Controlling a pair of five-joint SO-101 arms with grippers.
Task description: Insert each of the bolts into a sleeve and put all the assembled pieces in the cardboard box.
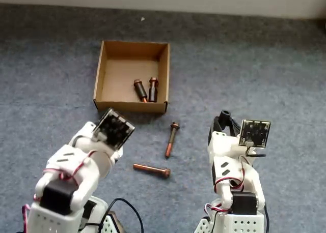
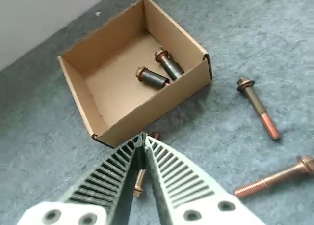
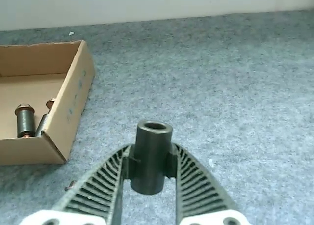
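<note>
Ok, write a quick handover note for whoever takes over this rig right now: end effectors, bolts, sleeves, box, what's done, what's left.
Left end effector: shut, apparently empty, above a bare bolt that lies on the carpet beside the cardboard box.
Right end effector: shut on a sleeve, held upright with its bore facing up.
Done: two assembled pieces lie in the box.
Loose: two more bolts on the carpet between the arms.
Left: sleeve the three bare bolts, then box them.
</note>
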